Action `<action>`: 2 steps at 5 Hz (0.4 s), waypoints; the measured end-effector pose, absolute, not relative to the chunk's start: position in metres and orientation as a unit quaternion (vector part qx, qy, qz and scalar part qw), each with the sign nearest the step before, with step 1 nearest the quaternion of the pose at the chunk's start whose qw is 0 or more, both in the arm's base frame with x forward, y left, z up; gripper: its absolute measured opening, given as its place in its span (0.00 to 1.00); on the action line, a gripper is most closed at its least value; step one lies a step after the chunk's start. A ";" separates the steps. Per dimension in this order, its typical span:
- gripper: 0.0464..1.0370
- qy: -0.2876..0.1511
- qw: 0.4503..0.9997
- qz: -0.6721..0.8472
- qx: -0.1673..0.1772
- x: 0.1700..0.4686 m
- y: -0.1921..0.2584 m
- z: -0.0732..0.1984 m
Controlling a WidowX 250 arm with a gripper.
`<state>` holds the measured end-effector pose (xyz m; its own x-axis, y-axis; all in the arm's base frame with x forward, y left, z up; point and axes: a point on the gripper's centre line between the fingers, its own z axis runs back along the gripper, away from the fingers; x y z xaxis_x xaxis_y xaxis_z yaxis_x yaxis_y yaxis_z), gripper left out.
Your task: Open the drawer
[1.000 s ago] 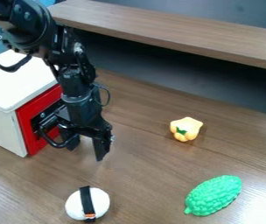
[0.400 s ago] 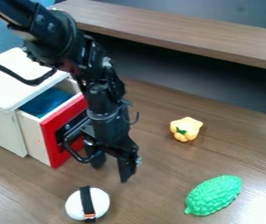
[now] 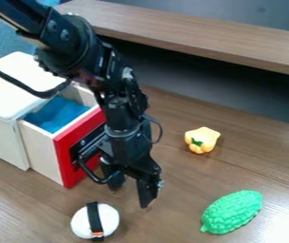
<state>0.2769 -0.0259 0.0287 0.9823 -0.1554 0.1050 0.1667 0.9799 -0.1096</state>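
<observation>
drawer front (image 3: pixel 66 159) coloured red, stuff inside (image 3: pixel 61 114) coloured blue, box top (image 3: pixel 17 88) coloured white, yellow toy (image 3: pixel 204 135) marked with green, another toy (image 3: pixel 233 212) coloured green, white toy (image 3: pixel 110 219) striped with black, table (image 3: pixel 185 190) streaked brown

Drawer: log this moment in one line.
drawer: open, blue material inside | claw: at black handle, fingers apart | yellow pepper: on table

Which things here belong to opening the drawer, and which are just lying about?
For the job:
- drawer, standing open
- its black handle
- hand, at the handle
- white cabinet housing the drawer

Just lying about:
- yellow pepper
- bumpy green toy
- white ball with black band
- blue stuff inside the drawer
</observation>
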 end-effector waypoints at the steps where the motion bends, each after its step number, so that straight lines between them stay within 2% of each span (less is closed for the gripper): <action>1: 0.96 -0.050 0.992 -0.099 -0.068 0.273 -0.042 0.032; 2: 0.96 -0.048 0.989 -0.116 -0.073 0.270 -0.057 0.033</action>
